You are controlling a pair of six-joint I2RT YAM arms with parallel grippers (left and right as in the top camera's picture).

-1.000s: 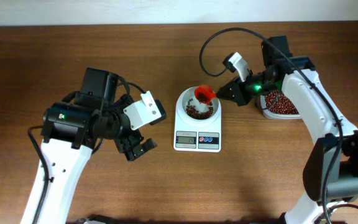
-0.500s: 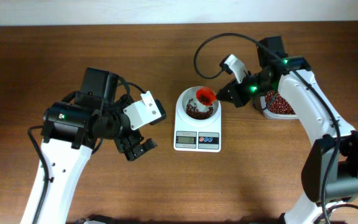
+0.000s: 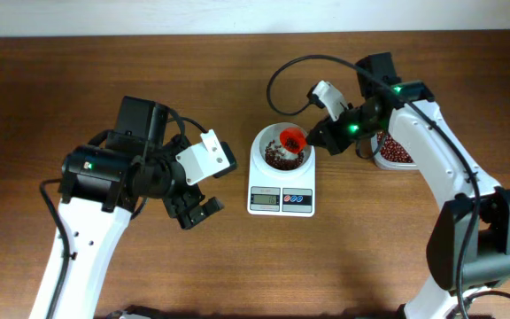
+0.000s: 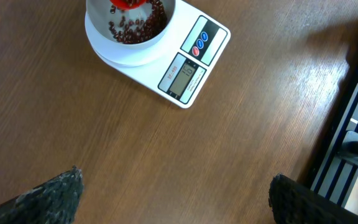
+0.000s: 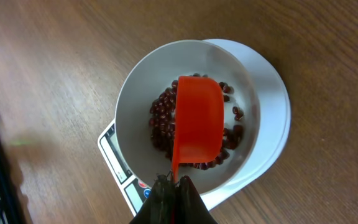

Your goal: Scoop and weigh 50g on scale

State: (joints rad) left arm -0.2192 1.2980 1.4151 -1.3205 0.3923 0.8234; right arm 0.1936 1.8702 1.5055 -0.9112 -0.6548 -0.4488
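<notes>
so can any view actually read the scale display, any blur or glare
overhead: even light, sharp, scale display too small to read; left wrist: display in focus, digits faint, own fingers blurred; right wrist: red scoop sharp, display mostly hidden

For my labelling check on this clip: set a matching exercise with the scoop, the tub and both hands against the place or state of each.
Things:
1 scoop
2 tub
3 left hand
4 right hand

Place or state:
A open, over bare table
B shut, gripping
C over the bowl on the scale
D beside the scale, holding beans

Pairs: 1-C, 2-D, 3-A, 4-B
</notes>
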